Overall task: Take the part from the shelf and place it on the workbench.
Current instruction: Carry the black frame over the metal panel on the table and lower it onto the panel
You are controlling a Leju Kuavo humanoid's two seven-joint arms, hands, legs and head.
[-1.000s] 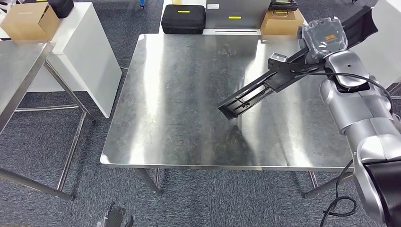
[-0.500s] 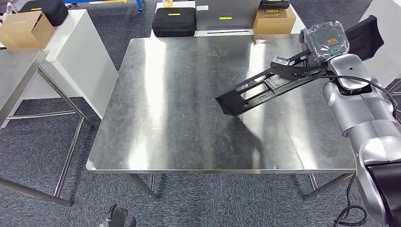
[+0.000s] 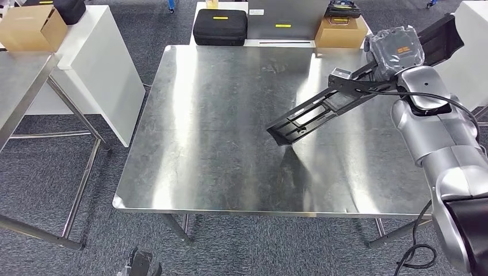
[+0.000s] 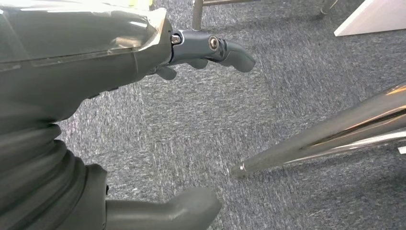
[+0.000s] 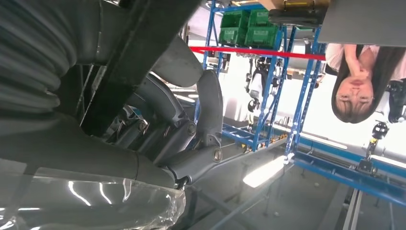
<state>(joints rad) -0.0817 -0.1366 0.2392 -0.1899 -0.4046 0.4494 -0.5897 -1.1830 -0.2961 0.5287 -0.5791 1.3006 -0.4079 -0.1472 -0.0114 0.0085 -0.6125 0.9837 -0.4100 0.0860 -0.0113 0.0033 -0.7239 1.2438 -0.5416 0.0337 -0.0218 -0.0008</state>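
One long black part (image 3: pixel 311 114) is held by the right hand (image 3: pixel 397 49) over the right half of the steel desk (image 3: pixel 218 144). The part is gripped partway along, with its far right end sticking out past the hand, and slopes down to the left; its near left end is low over the desktop, and whether it touches the surface cannot be told. A dark reflection of it is seen on the metal just below. In the right wrist view the dark fingers (image 5: pixel 206 120) are seen curled around a black bar of the part (image 5: pixel 139 52).

The left hand (image 4: pixel 110 72) is seen in the left wrist view hanging above grey carpet (image 4: pixel 201 124), released, with fingers apart and nothing in them. One chrome leg (image 4: pixel 325 143) is seen beside it.

Beyond the far edge of the desk, one black case (image 3: pixel 221 27) with a yellow label, one grey panel (image 3: pixel 282 20) and one brown box (image 3: pixel 341 33) are set in a row. At the far left, one white cabinet (image 3: pixel 86 69) carries one cardboard box (image 3: pixel 31 27) and one dark bag (image 3: pixel 70 10). A second steel desk (image 3: pixel 17 92) is seen at the left edge.

In the right wrist view, blue racking (image 5: pixel 292 91) with two green bins (image 5: pixel 249 28) and one person (image 5: pixel 359 76) are seen in the background.
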